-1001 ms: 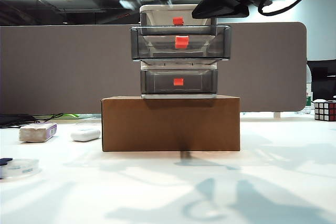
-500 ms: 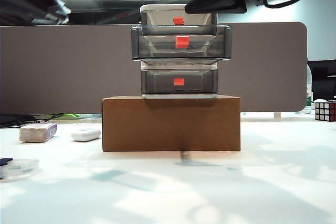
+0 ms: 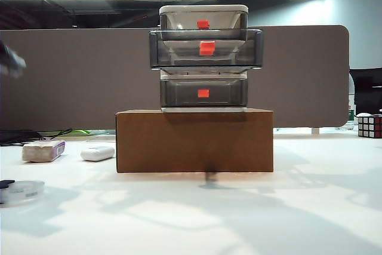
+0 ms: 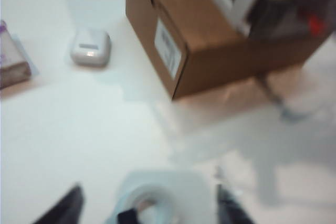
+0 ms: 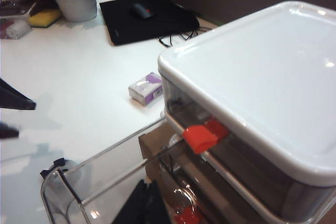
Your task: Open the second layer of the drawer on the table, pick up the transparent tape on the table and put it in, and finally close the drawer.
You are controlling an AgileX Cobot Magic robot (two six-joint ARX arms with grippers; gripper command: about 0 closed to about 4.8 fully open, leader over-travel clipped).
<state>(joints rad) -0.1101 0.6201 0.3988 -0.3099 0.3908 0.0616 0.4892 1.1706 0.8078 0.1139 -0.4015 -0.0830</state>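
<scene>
The second layer (image 3: 206, 49) of the drawer (image 3: 203, 58) stands pulled out atop the cardboard box (image 3: 194, 140), while the transparent tape (image 3: 19, 190) lies at the table's (image 3: 239, 219) front left edge. The left gripper (image 4: 149, 205) hangs over it, fingers spread either side, not touching. The right gripper (image 5: 147, 203) is above the drawer; its fingers are shut on nothing.

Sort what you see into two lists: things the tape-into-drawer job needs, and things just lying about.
Needed: the drawer; the second layer, pulled out; the transparent tape, on the table.
Lying about: cardboard box under the drawer; white oblong device; purple-labelled block; puzzle cube.
</scene>
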